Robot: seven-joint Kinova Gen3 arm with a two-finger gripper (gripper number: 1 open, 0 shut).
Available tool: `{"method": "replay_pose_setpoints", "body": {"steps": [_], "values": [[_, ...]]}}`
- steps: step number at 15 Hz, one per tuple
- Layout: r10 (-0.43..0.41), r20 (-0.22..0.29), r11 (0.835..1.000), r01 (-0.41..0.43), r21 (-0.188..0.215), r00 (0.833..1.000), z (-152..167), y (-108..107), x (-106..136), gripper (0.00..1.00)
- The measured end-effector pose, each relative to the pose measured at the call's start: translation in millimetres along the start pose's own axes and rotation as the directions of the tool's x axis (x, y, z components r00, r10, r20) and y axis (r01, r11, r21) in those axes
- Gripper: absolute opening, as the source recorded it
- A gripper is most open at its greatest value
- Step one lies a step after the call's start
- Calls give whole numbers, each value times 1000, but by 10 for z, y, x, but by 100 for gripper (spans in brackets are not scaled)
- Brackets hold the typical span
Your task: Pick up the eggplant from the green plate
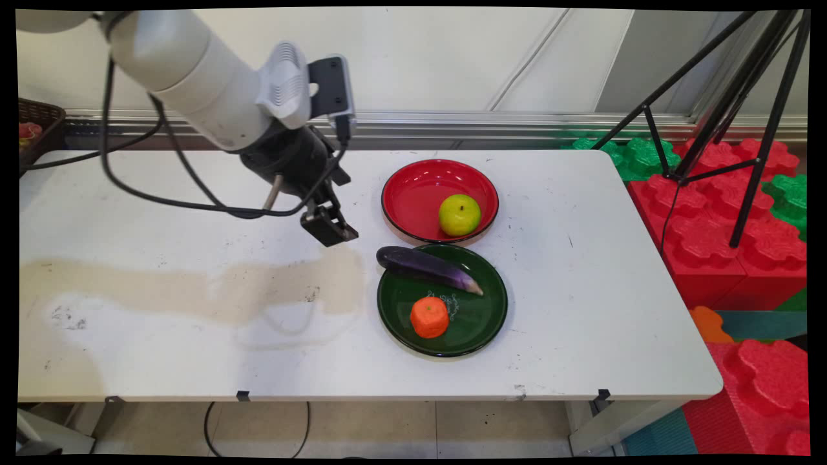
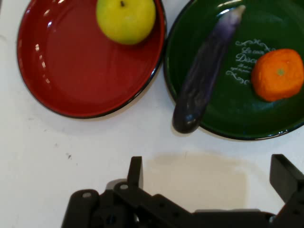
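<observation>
White table [image 1: 194, 361]: two plates [image 1: 481, 310], three fruits [image 1: 459, 215].

Red plate [image 1: 413, 194], green plate [image 1: 478, 316], purple eggplant [image 1: 426, 267]

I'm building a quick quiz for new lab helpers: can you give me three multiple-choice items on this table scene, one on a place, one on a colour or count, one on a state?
1. Where does the eggplant lie?
A. in the red plate
B. on the green plate, its dark end over the rim
C. on the bare table

2. How many plates are on the table?
A. one
B. two
C. three

3. What is the hand doing?
A. open, holding nothing
B. gripping the orange
C. gripping the apple

Answers: 1 B, its blunt end overhangs the green rim; 2 B, the red plate and the green one; 3 A, its fingers stand apart over bare table.
</observation>
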Motion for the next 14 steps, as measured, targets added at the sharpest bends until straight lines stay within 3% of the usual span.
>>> {"method": "replay_pose_setpoints", "body": {"steps": [7, 14], "values": [[88, 72, 995, -83, -61, 994, 615, -163, 482, 100], [139, 164, 981, -114, -154, 977, 1334, -224, 681, 100]]}}
